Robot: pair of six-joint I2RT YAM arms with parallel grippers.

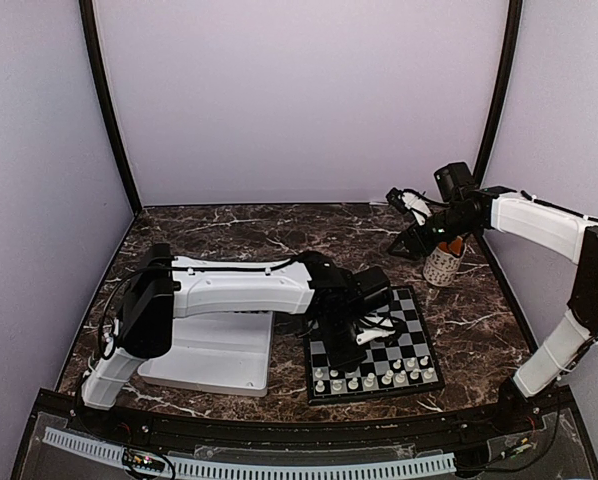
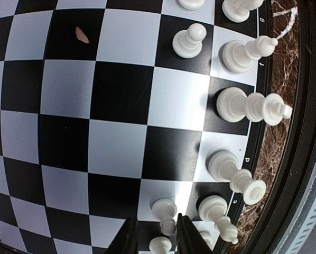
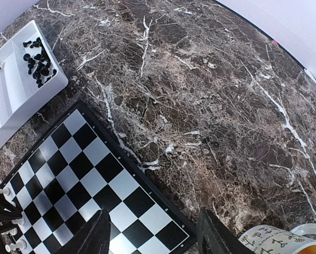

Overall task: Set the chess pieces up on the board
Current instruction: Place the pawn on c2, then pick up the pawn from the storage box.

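Currently the left fingers (image 2: 127, 241) stand slightly parted either side of a small white plastic pawn (image 2: 165, 209), with no visible pinch. The pawn stands on the flat black-and-pale checkerboard (image 2: 115, 106), second row from the board's near edge. More white pieces line that edge, and open squares run toward the board's middle. The right fingers (image 3: 97, 238) hang open, holding nothing, above the board's far corner.

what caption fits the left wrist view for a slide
Left end effector straddling a white pawn on the board, other white pieces lined along its edge
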